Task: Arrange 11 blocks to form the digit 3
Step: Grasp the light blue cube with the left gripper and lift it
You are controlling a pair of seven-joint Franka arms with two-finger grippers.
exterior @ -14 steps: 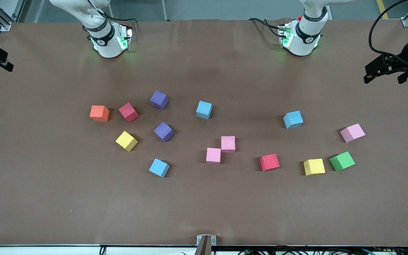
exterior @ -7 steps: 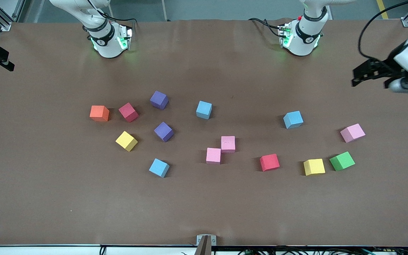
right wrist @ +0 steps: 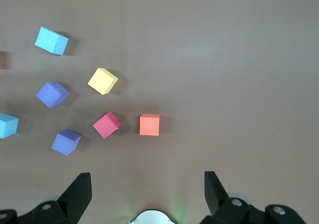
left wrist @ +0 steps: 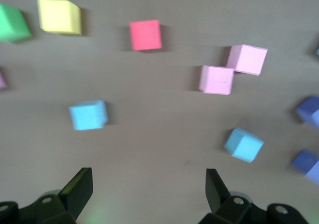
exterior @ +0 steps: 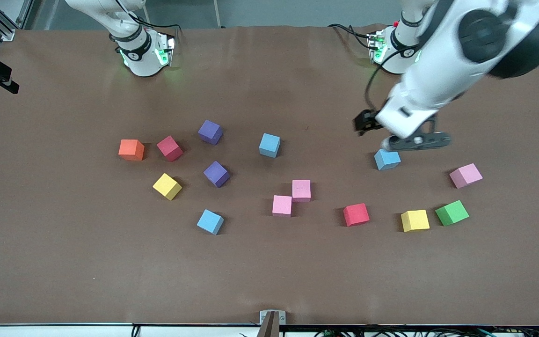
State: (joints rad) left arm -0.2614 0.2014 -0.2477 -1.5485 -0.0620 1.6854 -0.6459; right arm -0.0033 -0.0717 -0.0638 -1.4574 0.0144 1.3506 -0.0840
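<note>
- Fourteen foam cubes lie scattered across the middle band of the brown desk (exterior: 269, 281), all single; no figure of a 3 stands yet.
- Toward the right arm's end: orange cube (exterior: 131, 150), red cube (exterior: 170, 148), two purple cubes (exterior: 210, 132) (exterior: 216, 174), yellow cube (exterior: 167, 186), and a light blue cube (exterior: 210, 221) lowest in the frame.
- Centre of the frame: another light blue cube (exterior: 269, 145), and below it two pink cubes (exterior: 282, 206) (exterior: 301, 190) touching at a corner.
- Toward the left arm's end: second red cube (exterior: 356, 215), second yellow cube (exterior: 415, 220) just beside the green cube (exterior: 452, 213), a third pink cube (exterior: 466, 175), and a third light blue cube (exterior: 387, 159).
- Left tool (left wrist: 147, 191) hangs over the desk just above that third light blue cube in the front view, fingers spread wide, grasping nothing.
- Right tool (right wrist: 147, 189) waits high over the right arm's end of the desk, fingers likewise spread and empty.
</note>
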